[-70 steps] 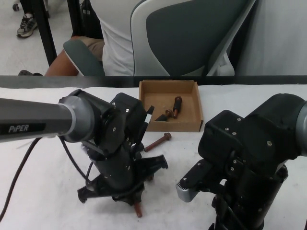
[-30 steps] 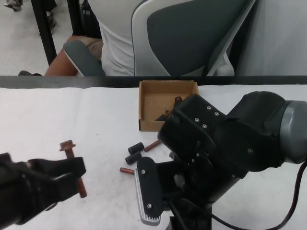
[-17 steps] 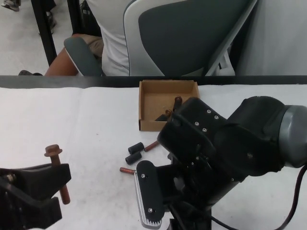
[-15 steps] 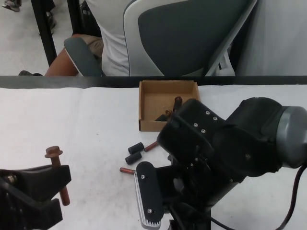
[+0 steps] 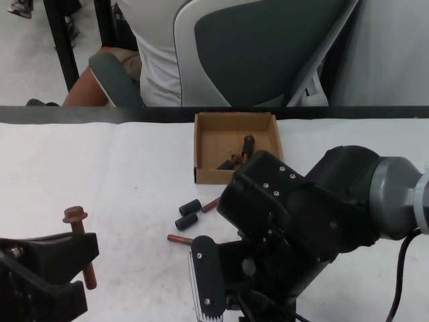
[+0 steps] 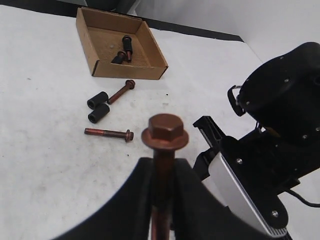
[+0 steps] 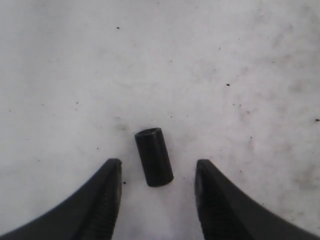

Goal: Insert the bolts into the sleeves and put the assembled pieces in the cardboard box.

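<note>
Holding a brown bolt [image 6: 164,132] straight up, the left gripper [image 6: 162,197] has its jaws squeezed tight on the bolt's long stem. The bolt has a six-sided head with a flat ring under it. The head sticks up above the black fingers. In the high view this gripper [image 5: 82,253] is at the near left side of the table, well apart from the cardboard box [image 5: 201,151].

The right gripper [image 7: 157,170] points down at the table with its jaws spread wide. A short black sleeve [image 7: 154,157] lies flat between the two fingers and touches neither one. It looks like a little tube with a round end.

The table [image 5: 134,161] is white with tiny dark specks. Behind its dark far edge stands a grey and white chair [image 5: 268,47] on a pale floor.

The brown box sits at the far middle of the table, open on top. Two put-together pieces [image 6: 127,46] lie inside it, close to each other. In front of the box lie two more black sleeves [image 6: 97,100], side by side. Two loose bolts lie there too, one [image 6: 120,92] just beside those sleeves and one [image 6: 109,133] a little nearer.

In the high view the big black right arm [image 5: 301,221] stands in front of the box. It covers one end of the bolt next to the sleeves.
</note>
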### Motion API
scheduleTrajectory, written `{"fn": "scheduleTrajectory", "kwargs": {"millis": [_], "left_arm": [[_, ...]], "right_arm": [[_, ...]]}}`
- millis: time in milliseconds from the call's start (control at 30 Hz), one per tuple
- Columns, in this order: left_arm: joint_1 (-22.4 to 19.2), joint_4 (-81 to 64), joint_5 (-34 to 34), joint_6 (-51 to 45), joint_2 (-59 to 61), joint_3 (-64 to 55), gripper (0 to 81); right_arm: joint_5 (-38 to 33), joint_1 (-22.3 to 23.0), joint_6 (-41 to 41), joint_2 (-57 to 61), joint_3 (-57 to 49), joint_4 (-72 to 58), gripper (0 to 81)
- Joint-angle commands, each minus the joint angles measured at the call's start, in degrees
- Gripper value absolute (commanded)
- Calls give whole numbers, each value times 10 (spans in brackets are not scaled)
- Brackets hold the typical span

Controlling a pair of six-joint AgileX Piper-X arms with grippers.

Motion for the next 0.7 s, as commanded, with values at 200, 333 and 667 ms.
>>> {"fn": "scheduleTrajectory", "kwargs": {"millis": [200, 333, 667], "left_arm": [[2, -3, -7, 3, -5, 0, 8], [2, -3, -7, 3, -5, 0, 8], [2, 0, -7, 13, -5, 9, 8]], "right_arm": [[-12, 2, 16, 32, 1, 2, 444], [-12, 2, 16, 44, 1, 2, 444], [-15, 2, 27, 77, 1, 1, 441]]}}
